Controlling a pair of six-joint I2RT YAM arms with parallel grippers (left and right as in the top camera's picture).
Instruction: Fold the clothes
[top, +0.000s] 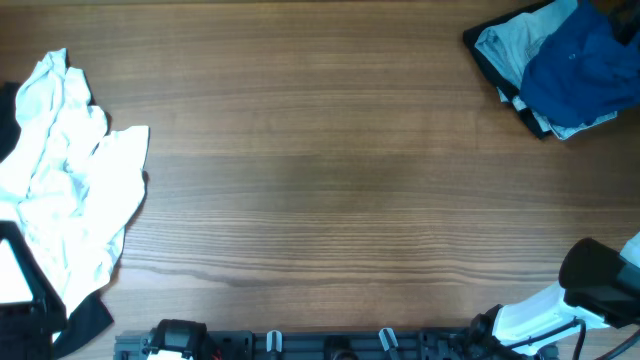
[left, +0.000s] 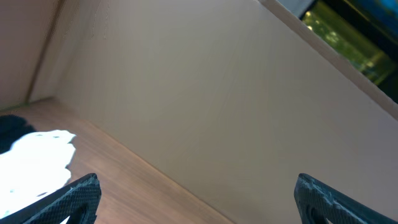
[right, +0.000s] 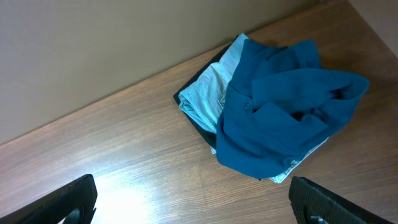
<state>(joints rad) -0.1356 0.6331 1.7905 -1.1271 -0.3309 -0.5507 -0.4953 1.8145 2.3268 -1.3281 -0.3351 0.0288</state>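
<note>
A crumpled white garment (top: 70, 190) lies at the table's left edge, with dark cloth (top: 85, 325) under its near end; its edge shows in the left wrist view (left: 34, 165). A pile with a dark blue shirt (top: 580, 65) on light blue cloth (top: 510, 45) sits at the far right corner, also in the right wrist view (right: 280, 118). My left gripper (left: 196, 202) is open and empty, raised and facing the wall. My right gripper (right: 193, 205) is open and empty, above the table short of the blue pile. In the overhead view the right arm (top: 595, 285) shows at the near right and part of the left arm at the near left.
The wooden table (top: 330, 180) stretches between the two piles. A beige wall (left: 217, 93) rises behind its far edge. A black rail with clips (top: 300, 345) runs along the near edge.
</note>
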